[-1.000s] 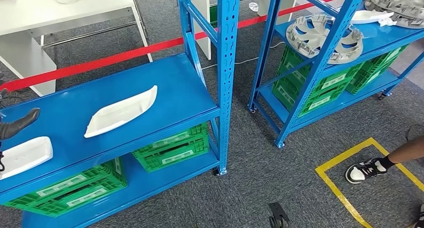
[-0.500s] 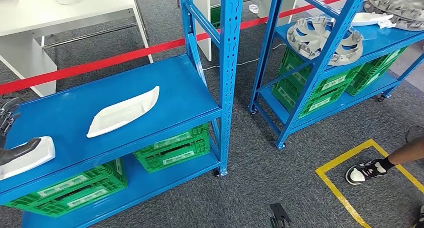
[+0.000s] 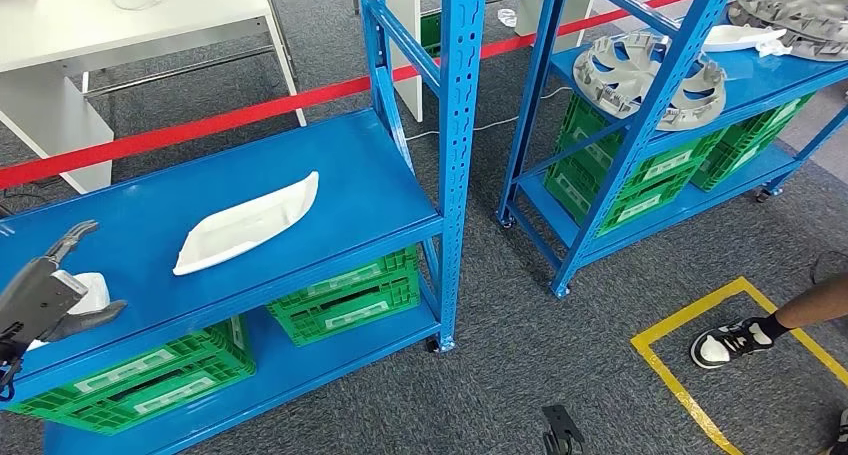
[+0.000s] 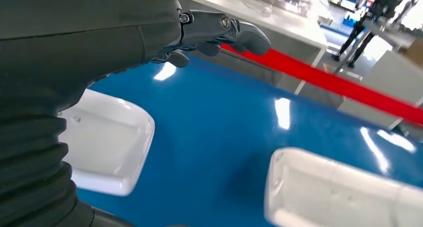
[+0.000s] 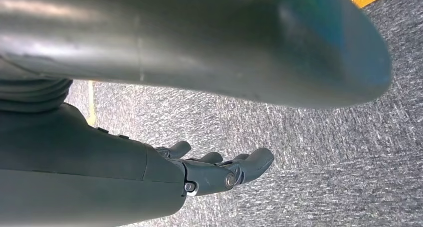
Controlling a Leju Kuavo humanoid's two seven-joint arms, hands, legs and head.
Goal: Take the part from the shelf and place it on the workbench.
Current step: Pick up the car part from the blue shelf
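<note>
While the blue shelf carried two white parts, the left hand hovered over the smaller white part, fingers spread, gripping nothing. A sound grasp likely required lowering squarely and closing across its edges. The right hand hung empty, fingers loosely extended.

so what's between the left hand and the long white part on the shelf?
Bare blue shelf, in head view, separates the left hand from the long white part.
</note>
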